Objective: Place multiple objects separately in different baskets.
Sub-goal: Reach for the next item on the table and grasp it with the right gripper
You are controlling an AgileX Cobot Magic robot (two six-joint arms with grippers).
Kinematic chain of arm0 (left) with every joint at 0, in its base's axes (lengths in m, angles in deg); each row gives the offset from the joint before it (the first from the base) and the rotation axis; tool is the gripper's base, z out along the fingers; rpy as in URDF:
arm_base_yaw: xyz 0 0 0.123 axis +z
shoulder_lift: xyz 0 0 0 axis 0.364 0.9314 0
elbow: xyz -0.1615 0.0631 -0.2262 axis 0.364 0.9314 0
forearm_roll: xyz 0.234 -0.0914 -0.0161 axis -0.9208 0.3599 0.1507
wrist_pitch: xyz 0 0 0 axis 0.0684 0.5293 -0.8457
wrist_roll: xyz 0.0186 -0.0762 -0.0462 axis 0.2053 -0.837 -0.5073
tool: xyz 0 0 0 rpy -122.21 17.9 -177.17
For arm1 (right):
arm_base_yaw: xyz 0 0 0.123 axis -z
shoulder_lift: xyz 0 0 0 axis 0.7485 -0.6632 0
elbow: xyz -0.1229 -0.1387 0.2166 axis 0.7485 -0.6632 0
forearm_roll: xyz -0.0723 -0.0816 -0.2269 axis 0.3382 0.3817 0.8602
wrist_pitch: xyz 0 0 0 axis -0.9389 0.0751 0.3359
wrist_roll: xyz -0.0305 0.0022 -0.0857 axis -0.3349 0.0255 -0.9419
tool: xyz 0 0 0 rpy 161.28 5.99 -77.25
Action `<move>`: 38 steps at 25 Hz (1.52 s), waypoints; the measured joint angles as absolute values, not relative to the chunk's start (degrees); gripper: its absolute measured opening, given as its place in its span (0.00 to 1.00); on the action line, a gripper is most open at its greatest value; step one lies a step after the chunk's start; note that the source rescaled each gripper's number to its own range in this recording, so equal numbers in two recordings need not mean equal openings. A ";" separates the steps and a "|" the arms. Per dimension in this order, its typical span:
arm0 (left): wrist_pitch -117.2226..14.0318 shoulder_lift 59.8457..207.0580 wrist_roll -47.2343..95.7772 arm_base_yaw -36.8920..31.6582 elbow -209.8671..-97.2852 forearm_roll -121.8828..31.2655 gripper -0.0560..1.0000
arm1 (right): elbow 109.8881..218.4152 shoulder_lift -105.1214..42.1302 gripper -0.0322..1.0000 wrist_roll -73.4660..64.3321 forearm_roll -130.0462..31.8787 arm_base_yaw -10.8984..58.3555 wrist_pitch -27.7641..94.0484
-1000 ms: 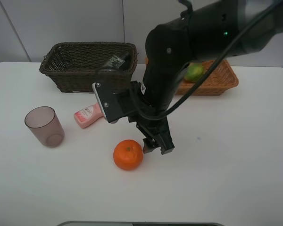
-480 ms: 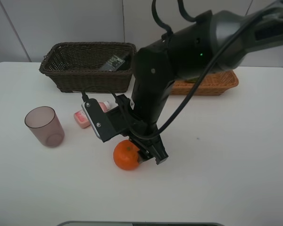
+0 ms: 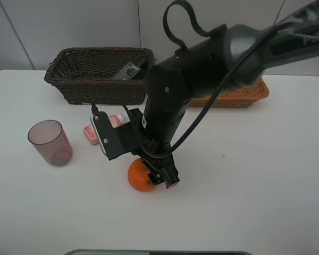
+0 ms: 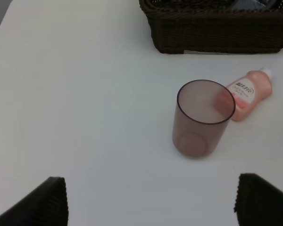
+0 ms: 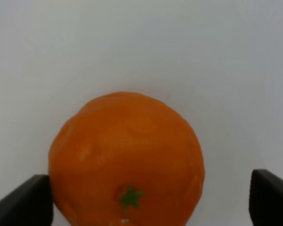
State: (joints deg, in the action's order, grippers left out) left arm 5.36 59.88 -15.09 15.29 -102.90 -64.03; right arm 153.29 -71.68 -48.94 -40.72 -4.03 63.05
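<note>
Round orange fruit point(image 3: 137, 178) sits on your white table point(image 3: 255, 186) between the wide-spread fingers of your right gripper point(image 5: 146, 200), not clamped. Your left gripper point(image 4: 151, 200) gapes wide too, facing the translucent mauve plastic cup point(image 4: 203, 120).

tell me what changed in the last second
The right gripper swung left and down to the orange, and its open jaws now straddle the fruit without closing on it. The orange, the cup, the pink bottle and the dark basket stayed where they were.
</note>
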 joint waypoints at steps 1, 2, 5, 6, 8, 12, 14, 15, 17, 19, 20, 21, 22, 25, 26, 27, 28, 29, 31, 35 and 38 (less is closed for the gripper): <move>5.36 59.88 -15.09 15.29 -102.90 -64.03 0.92 | 153.29 -71.68 0.86 -48.87 -40.72 -4.03 63.05; 5.36 59.88 -15.09 15.29 -102.90 -64.03 0.92 | 153.29 -71.68 0.86 -48.81 -40.72 -4.03 63.05; 5.36 59.88 -15.09 15.29 -102.90 -64.03 0.92 | 153.29 -71.87 0.86 -48.76 -40.72 -4.03 63.33; 5.36 59.88 -15.09 15.29 -102.90 -64.03 0.92 | 153.29 -71.96 0.86 -48.76 -40.72 -4.03 63.35; 5.36 59.88 -15.09 15.29 -102.90 -64.03 0.92 | 153.29 -72.04 0.86 -48.76 -40.72 -4.03 63.69; 5.36 59.88 -15.09 15.29 -102.90 -64.03 0.92 | 153.29 -72.04 0.86 -48.76 -40.72 -4.16 64.79; 5.36 59.88 -15.09 15.29 -102.90 -64.03 0.92 | 153.29 -72.04 0.86 -48.76 -40.72 -4.16 64.83; 5.36 59.88 -15.09 15.29 -102.90 -64.03 0.92 | 153.29 -72.15 0.86 -48.76 -40.72 -4.16 64.83; 5.36 59.88 -15.09 15.29 -102.90 -64.03 0.92 | 153.29 -72.57 0.86 -48.76 -40.72 -4.16 64.78; 5.36 59.88 -15.09 15.29 -102.90 -64.03 0.92 | 153.29 -73.57 0.86 -48.76 -40.72 -4.16 64.73; 5.36 59.88 -15.09 15.29 -102.90 -64.03 0.92 | 153.29 -73.99 0.86 -48.76 -40.67 -4.16 64.60; 5.36 59.88 -15.09 15.29 -102.90 -64.03 0.92 | 153.29 -74.23 0.86 -48.76 -40.67 -4.16 64.34; 5.36 59.88 -15.09 15.29 -102.90 -64.03 0.92 | 153.29 -74.46 0.86 -48.76 -40.67 -4.16 64.34; 5.36 59.88 -15.09 15.29 -102.90 -64.03 0.92 | 153.29 -75.04 0.86 -48.76 -40.67 -4.16 62.97; 5.36 59.88 -15.09 15.29 -102.90 -64.03 0.92 | 153.29 -75.21 0.86 -48.76 -40.67 -4.16 62.63; 5.36 59.88 -15.09 15.29 -102.90 -64.03 0.92 | 153.29 -75.35 0.86 -48.76 -40.67 -4.16 62.27; 5.36 59.88 -15.09 15.29 -102.90 -64.03 0.92 | 153.29 -75.50 0.86 -48.76 -40.67 -4.16 61.95; 5.36 59.88 -15.09 15.29 -102.90 -64.03 0.92 | 153.29 -75.71 0.86 -48.76 -40.67 -4.16 61.94; 5.36 59.88 -15.09 15.29 -102.90 -64.03 0.92 | 153.29 -75.88 0.86 -48.76 -40.67 -4.16 61.94; 5.36 59.88 -15.09 15.29 -102.90 -64.03 0.92 | 153.29 -76.06 0.86 -48.76 -40.67 -4.16 61.94; 5.36 59.88 -15.09 15.29 -102.90 -64.03 0.92 | 153.29 -76.06 0.77 -48.76 -40.67 -4.16 61.75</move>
